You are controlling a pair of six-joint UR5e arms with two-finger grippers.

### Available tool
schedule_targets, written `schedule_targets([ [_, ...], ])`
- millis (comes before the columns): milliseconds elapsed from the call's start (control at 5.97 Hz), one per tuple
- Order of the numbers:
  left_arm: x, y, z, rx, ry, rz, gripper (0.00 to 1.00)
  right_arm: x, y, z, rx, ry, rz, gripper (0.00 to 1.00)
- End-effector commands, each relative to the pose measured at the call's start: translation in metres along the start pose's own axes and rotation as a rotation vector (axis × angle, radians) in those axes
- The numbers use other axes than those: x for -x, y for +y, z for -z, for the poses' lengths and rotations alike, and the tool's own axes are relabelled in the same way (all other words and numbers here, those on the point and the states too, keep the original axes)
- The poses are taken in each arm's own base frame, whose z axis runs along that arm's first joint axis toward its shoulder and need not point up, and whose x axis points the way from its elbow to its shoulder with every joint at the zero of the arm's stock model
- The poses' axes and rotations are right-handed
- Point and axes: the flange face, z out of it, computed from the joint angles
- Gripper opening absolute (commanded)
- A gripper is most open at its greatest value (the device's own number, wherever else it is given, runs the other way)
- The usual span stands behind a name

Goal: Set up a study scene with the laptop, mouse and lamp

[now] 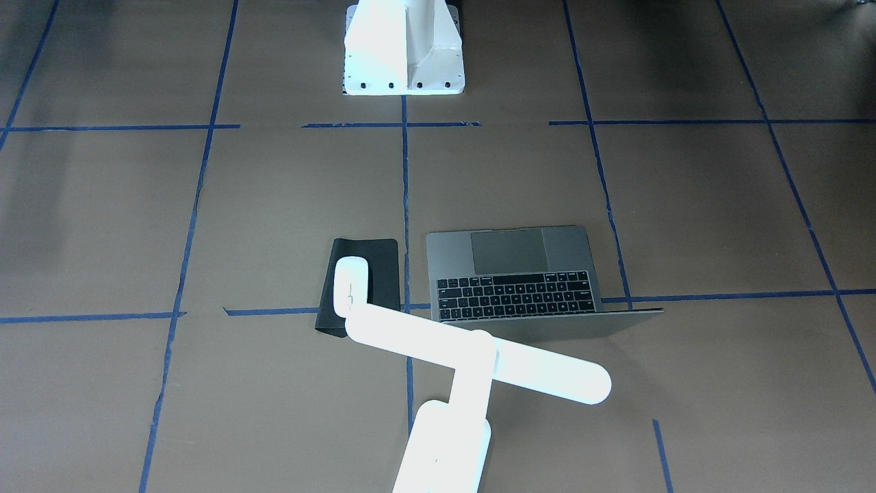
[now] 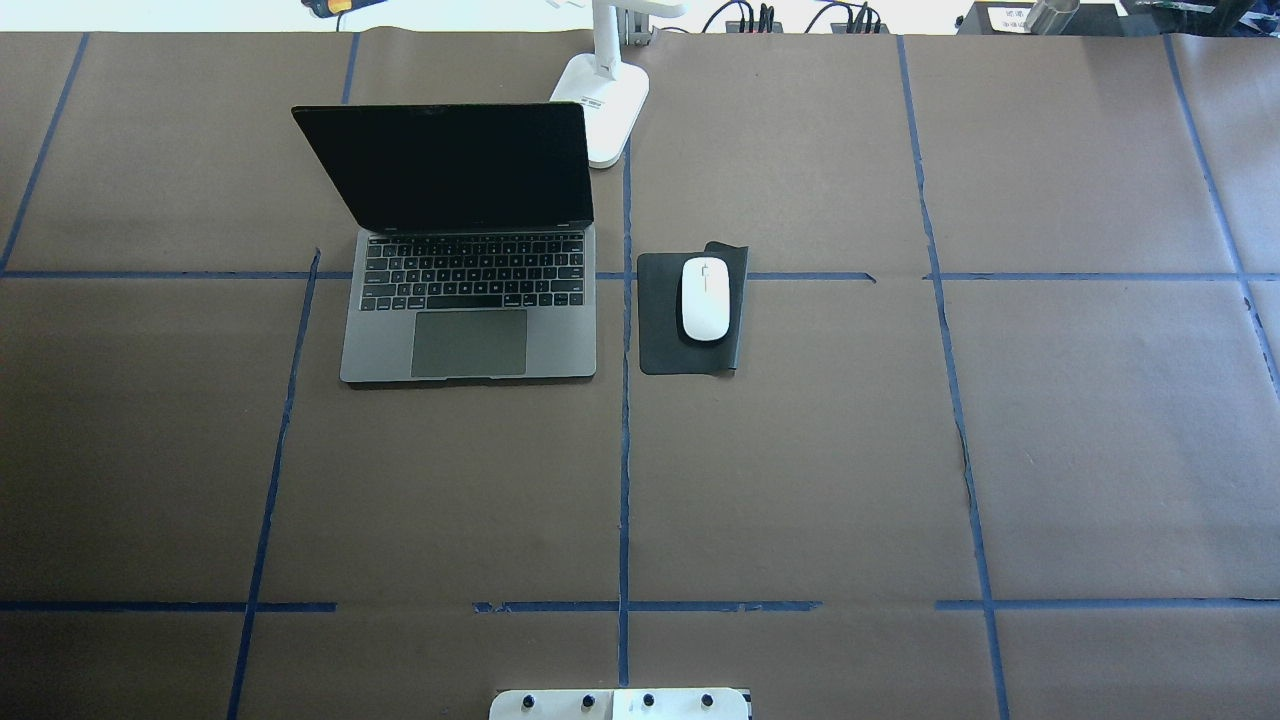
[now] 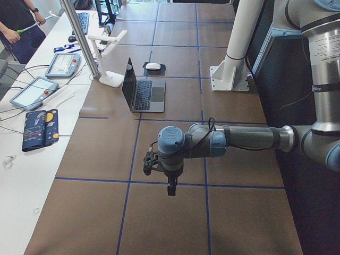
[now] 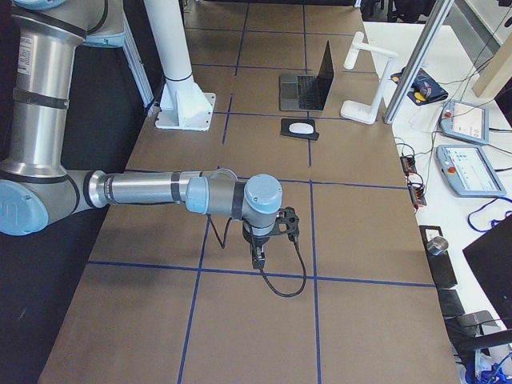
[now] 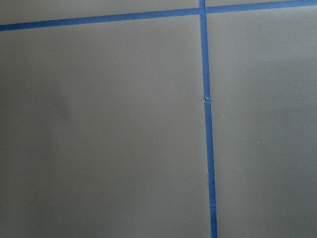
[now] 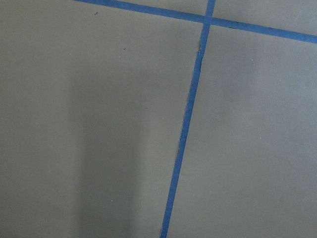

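Brown paper, matt and faintly creased, covers the table (image 2: pixel 900 450), and strips of blue tape (image 2: pixel 624 480) divide it into large rectangles. Toward the far edge, on the robot's left half, the laptop (image 2: pixel 470 320) stands open. It is smooth grey metal with black keys, a broad trackpad and a dark screen. Just beside it to the right lies a thin black mat (image 2: pixel 660 320) with one far corner curled up. The mouse (image 2: pixel 704 298), a glossy white oval, rests on the mat.

Behind the laptop, close to the far edge, the lamp (image 2: pixel 605 105) shows only its flat white foot and lower stem in the overhead view. The front-facing view adds the rest: a glowing, round-ended bar crossing a jointed arm, reaching over the near end of the mat and the laptop's lid. That view also takes in a boxy white pedestal (image 1: pixel 404 48) with bolt holes at the robot's edge.

Only the side views show the arms. The left gripper (image 3: pixel 171 188) and the right gripper (image 4: pixel 258 260) each hang pointing down over bare paper near opposite ends of the table, well apart from the laptop. From these views one cannot tell how wide either gripper stands. Both wrist cameras show nothing but paper and crossing tape.
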Motion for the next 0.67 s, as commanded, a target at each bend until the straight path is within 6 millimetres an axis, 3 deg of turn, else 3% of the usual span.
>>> schedule_targets([
  [0,0.0014,-0.0003,-0.0016,0.001,0.001,0.001,1.00,0.0033,-0.0016,-0.0044,0.011,-0.001,0.011,1.00],
  [503,-0.0016,-0.0004,0.0016,-0.005,0.000,-0.004,1.00,0.0039,-0.0018,-0.0038,0.009,-0.001,0.013,1.00],
])
